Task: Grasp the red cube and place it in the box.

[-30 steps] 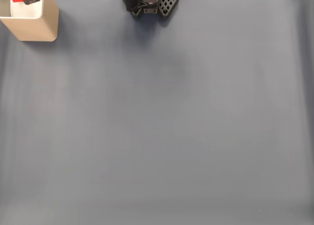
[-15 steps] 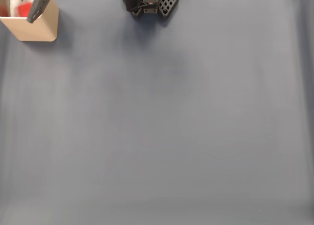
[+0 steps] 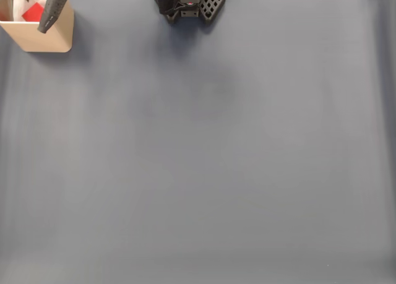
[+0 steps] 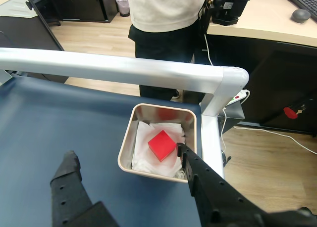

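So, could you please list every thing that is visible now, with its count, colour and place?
red cube: one, bright red, inside the box on the white lining
box: one, tan outside, at the mat's corner
table mat: one, dark blue-grey, covering the table
rail: one, silver, along the table edge
person: one, white top, dark trousers, standing behind the rail
arm base: one, black, top edge of the fixed view
pincer: one, black, open, above the box's near side
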`<state>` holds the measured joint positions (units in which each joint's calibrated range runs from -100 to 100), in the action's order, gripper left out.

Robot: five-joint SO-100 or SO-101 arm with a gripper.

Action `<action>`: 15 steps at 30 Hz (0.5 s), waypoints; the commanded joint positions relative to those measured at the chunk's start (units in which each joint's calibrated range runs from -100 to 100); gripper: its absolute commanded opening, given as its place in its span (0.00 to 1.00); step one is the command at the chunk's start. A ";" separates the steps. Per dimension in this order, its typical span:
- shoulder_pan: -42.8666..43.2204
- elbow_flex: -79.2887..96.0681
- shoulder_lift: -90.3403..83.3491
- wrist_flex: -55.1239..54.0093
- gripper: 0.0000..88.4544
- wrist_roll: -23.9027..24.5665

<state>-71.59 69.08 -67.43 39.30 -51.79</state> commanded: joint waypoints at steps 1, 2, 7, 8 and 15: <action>-0.78 -0.37 -1.20 -1.19 0.51 0.20; -0.78 -0.37 -1.20 -1.27 0.51 0.20; -0.78 -0.37 -1.20 -1.43 0.51 0.29; -0.78 -0.37 -1.20 -1.51 0.51 0.29; -1.00 -0.37 -1.20 -2.25 0.48 0.29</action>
<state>-71.96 69.08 -67.43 38.19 -51.79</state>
